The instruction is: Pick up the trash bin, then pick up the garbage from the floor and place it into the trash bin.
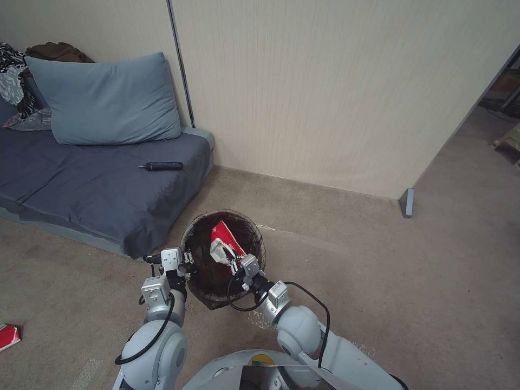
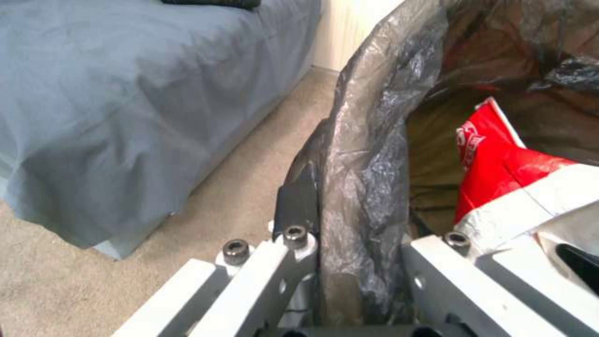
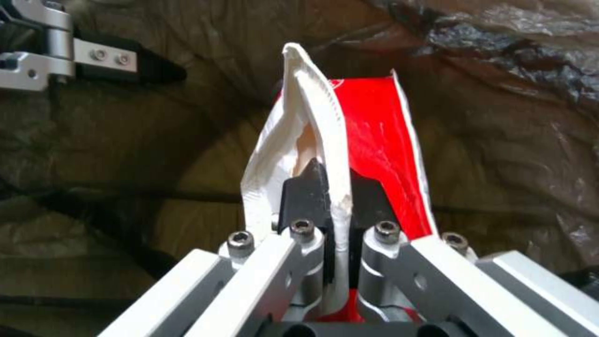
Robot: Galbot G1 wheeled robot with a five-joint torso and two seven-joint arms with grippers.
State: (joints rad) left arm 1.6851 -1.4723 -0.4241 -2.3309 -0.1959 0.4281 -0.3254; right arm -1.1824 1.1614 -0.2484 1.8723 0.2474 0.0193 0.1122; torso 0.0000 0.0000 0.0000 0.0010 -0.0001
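Observation:
The trash bin [image 1: 208,295], lined with a dark bag, hangs just above the carpet in front of me. My left gripper [image 1: 188,264] is shut on its rim at the left side; in the left wrist view the gripper [image 2: 349,224] pinches the bag-covered rim [image 2: 368,154]. My right gripper [image 1: 234,262] reaches over the bin's near rim, shut on a red-white crumpled wrapper [image 1: 221,241] of the garbage, held inside the bin's mouth. In the right wrist view the gripper [image 3: 337,192] clamps the wrapper [image 3: 374,140] above the bag lining [image 3: 125,140]. The wrapper [image 2: 499,159] also shows from the left wrist.
A low sofa [image 1: 97,189] with a blue-grey pillow [image 1: 103,100] and a black tool [image 1: 162,166] stands left of the bin. Another red-white wrapper [image 1: 8,336] lies on the carpet at the far left. A panel wall [image 1: 325,92] runs behind; open carpet [image 1: 406,281] lies to the right.

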